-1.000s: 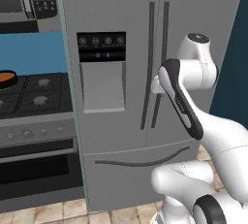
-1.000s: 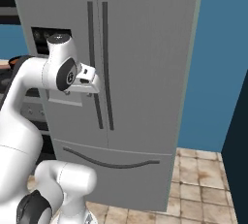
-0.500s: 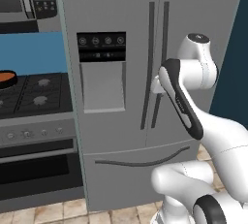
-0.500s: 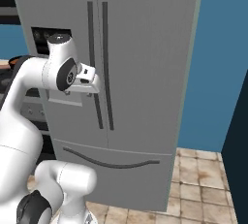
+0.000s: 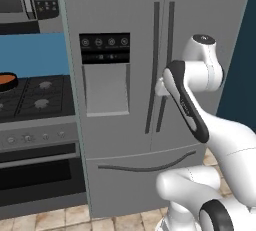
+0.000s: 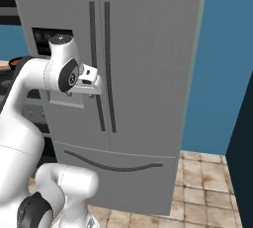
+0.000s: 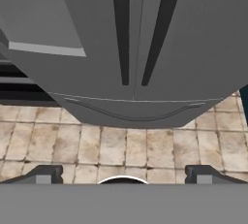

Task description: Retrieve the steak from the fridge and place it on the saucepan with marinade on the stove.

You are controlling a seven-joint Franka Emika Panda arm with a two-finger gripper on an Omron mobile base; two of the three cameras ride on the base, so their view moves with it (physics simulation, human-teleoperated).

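The fridge (image 5: 120,20) stands with both grey doors shut, so the steak is hidden. My gripper (image 5: 161,87) hangs open right in front of the two long dark handles (image 5: 152,65), level with their lower half and touching nothing. From the right base view the gripper (image 6: 96,85) points down beside the handles (image 6: 109,69). Looking along the hand, the fingertips (image 7: 46,174) stand wide apart, and the fridge (image 7: 193,48) is above them. Far left, the black saucepan (image 5: 7,86) with orange marinade (image 5: 5,79) sits on the stove (image 5: 35,95).
A microwave (image 5: 25,0) hangs above the stove. The left fridge door carries a water dispenser (image 5: 106,82), and the freezer drawer handle (image 5: 145,166) curves below. The oven door (image 5: 35,175) faces front. A blue wall (image 6: 222,74) and tiled floor (image 6: 207,182) lie right of the fridge.
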